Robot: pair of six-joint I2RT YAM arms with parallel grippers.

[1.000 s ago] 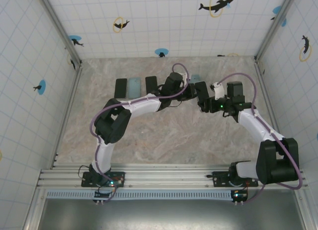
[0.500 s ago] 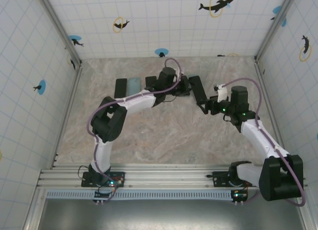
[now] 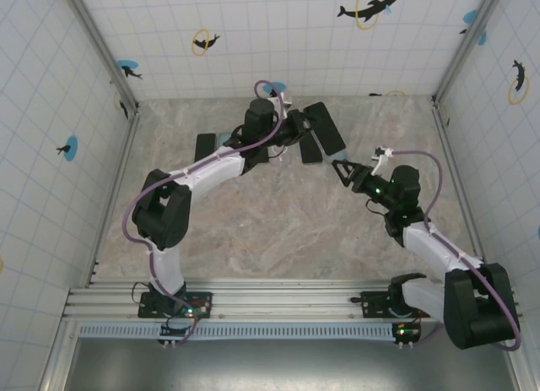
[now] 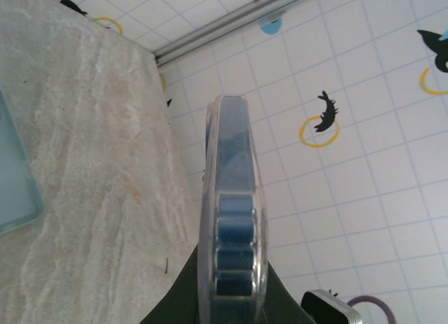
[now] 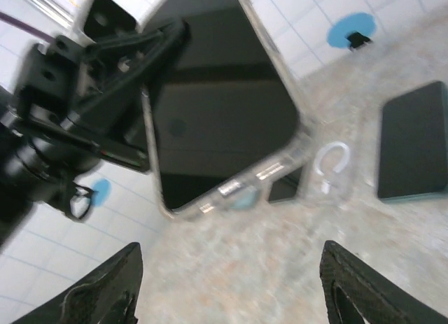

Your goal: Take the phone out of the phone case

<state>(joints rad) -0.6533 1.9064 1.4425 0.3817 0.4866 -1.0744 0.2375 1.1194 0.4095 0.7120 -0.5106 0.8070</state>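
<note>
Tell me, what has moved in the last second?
The left gripper carried the cased phone from the middle toward the back wall and a little left, keeping hold of it. The right gripper was up against the phone; it is now open and apart from it, drawn back. The dark phone lying on the table stayed put.

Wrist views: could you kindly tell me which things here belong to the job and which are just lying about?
Job: cased phone, left gripper holding it, open right gripper.
Lying about: clear ring case, dark phone, light blue case.
</note>
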